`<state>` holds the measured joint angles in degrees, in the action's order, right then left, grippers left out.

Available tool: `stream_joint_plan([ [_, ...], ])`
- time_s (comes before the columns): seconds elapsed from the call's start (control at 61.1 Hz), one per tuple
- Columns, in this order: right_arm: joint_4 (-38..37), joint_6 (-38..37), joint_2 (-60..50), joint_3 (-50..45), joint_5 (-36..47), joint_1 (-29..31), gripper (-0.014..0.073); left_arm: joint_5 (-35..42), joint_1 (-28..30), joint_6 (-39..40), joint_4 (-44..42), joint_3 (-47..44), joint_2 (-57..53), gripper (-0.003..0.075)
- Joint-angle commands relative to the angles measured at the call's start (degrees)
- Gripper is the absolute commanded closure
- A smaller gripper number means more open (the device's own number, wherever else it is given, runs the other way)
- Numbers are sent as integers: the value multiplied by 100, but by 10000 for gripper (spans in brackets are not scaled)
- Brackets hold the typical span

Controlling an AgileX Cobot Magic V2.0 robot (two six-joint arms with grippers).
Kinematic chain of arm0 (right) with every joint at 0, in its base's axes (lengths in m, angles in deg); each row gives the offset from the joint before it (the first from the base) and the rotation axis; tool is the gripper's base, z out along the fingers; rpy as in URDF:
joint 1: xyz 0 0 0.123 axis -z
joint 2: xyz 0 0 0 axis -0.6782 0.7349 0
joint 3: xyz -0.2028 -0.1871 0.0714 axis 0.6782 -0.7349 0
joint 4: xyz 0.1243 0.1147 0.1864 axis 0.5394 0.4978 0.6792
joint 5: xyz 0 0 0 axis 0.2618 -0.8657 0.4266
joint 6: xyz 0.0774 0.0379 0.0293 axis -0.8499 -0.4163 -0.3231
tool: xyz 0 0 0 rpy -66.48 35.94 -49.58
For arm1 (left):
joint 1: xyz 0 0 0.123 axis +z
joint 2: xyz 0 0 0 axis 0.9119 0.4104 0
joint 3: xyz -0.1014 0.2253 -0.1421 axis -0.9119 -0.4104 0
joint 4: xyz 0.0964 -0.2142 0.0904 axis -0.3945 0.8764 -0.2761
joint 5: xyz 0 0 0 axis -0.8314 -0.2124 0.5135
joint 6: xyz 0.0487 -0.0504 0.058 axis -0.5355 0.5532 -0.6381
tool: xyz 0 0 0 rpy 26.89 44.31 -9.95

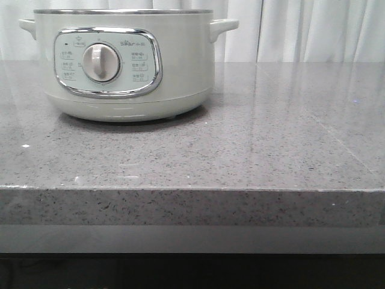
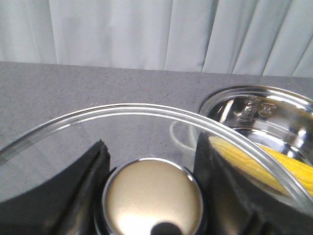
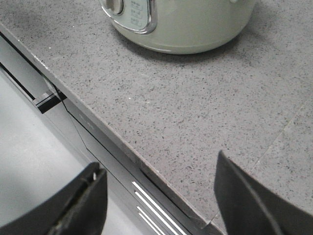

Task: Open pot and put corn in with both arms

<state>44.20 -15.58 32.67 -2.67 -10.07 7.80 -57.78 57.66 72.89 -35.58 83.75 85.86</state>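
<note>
From the front, the cream pot [image 1: 123, 63] stands on the grey counter [image 1: 252, 150], left of centre. The left pincer [image 2: 152, 196] clamps the glass lid's knob [image 2: 152, 200], with the corn [image 2: 266, 164] lying inside the pot's steel bowl [image 2: 264, 110]. The right pincer [image 3: 159, 196] hangs spread and empty over the counter edge.

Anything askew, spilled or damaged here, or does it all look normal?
Nothing stands out. The left pincer holds the glass lid by its knob, off the pot; the corn lies inside the pot. The right pincer is open and empty over the counter edge. No spill or damage shows.
</note>
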Motion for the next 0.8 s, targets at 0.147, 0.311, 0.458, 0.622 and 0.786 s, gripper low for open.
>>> stream_joint_plan([
  [0.147, 67, 1, -12, 153, 419, 31, 106, 1078, -983, -30, 94, 1049, 850, 458],
  [0.311, 67, 1, -12, 153, 419, 31, 106, 1534, -1540, -30, 83, 1576, 1700, 458],
  [0.458, 67, 1, -12, 153, 419, 31, 106, 1762, -1847, -30, 83, 2149, 2527, 458],
  [0.622, 67, 1, -12, 153, 423, 31, 106, 1875, -1979, -30, 83, 2784, 3402, 458],
  [0.786, 67, 1, -12, 153, 419, 31, 106, 1904, -1979, -30, 53, 3199, 4021, 458],
])
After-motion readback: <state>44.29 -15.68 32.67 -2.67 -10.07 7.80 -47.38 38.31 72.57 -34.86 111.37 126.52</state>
